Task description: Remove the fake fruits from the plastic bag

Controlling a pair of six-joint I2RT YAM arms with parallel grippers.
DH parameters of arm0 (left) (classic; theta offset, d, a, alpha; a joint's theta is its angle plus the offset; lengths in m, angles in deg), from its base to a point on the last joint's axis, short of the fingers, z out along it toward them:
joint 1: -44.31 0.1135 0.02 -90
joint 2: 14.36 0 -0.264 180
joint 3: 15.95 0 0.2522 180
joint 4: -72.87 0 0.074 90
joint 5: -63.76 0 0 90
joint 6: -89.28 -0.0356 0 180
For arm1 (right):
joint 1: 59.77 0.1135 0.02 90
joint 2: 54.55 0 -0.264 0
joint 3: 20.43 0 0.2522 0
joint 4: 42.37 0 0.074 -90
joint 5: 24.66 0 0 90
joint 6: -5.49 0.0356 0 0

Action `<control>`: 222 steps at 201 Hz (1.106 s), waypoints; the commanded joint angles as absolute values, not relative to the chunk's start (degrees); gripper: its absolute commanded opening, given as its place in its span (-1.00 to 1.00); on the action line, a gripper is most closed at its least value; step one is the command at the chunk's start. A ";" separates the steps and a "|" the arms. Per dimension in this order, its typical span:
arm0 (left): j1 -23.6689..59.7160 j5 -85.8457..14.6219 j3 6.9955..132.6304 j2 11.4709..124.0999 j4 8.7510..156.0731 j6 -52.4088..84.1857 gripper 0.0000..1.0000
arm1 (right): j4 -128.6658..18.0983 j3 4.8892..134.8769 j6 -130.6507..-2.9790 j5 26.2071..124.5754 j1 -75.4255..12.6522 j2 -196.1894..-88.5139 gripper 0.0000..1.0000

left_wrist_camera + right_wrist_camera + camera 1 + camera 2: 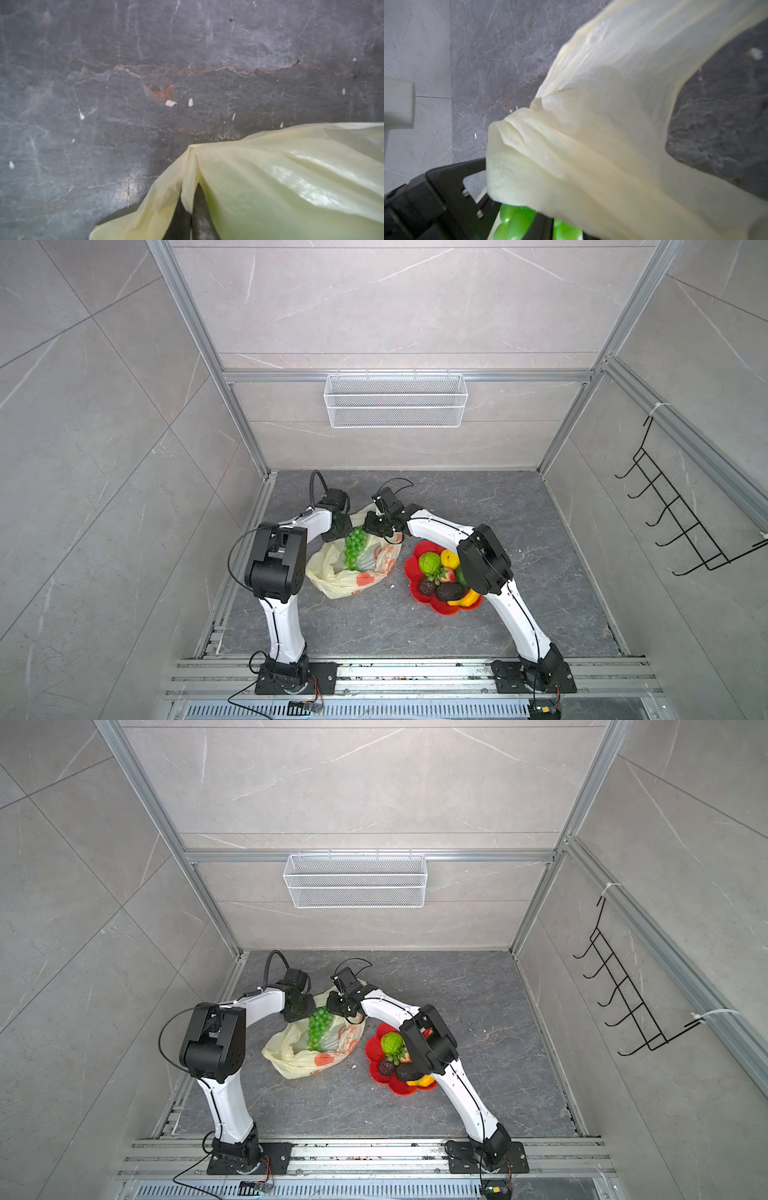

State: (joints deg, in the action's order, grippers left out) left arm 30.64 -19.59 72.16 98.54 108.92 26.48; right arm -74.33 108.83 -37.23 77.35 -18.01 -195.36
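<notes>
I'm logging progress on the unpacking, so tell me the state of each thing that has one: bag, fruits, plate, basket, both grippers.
plastic bag: open, crumpled, one edge pinched.
grape bunch: lying in the bag's mouth, not yet out.
other fake fruits: out of the bag, piled on the red plate.
wire basket: empty, hanging on the back wall.
left gripper: shut on the plastic bag.
right gripper: by the grape bunch, draped in bag film; open or shut unclear.

plastic bag [325, 576]: showed pale cream-yellow, translucent, printed with orange fruit shapes and orange characters
grape bunch [354, 549]: looked glossy green
bumpy fruit [429, 563]: showed lime green
lemon [449, 559]: looked yellow
strawberry [447, 574]: showed red
avocados [449, 591]: looked dark, possibly brownish-green
banana [468, 598]: showed yellow-orange
plate [412, 572]: looked plain red
tabletop [415, 630]: showed dark grey stone pattern, pale veins, rusty streaks
wire basket [395, 400]: looked white
hook rack [681, 514]: looked black
</notes>
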 commanded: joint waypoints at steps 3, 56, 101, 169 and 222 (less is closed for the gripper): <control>29.55 -21.31 74.24 99.84 109.09 22.80 -1.00 | -70.91 107.92 -34.90 78.52 -18.97 -197.24 -0.47; 29.42 -21.80 74.72 100.86 108.54 21.97 -1.00 | -68.08 110.11 -32.22 80.33 -20.14 -199.88 -0.41; 29.44 -22.69 74.78 101.24 108.25 21.95 -1.00 | -66.08 113.92 -31.02 84.18 -20.05 -204.02 -0.36; 29.47 -24.98 74.57 100.71 107.23 24.30 -1.00 | -53.21 97.92 -27.41 87.06 -19.29 -194.31 0.09; 29.82 -27.64 74.01 100.08 105.72 26.48 -1.00 | -45.89 89.39 -25.19 89.06 -17.74 -191.07 0.31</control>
State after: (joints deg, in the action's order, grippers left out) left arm 29.81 -24.13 73.40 100.01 107.30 24.91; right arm -47.73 92.11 -26.39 87.01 -19.61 -192.70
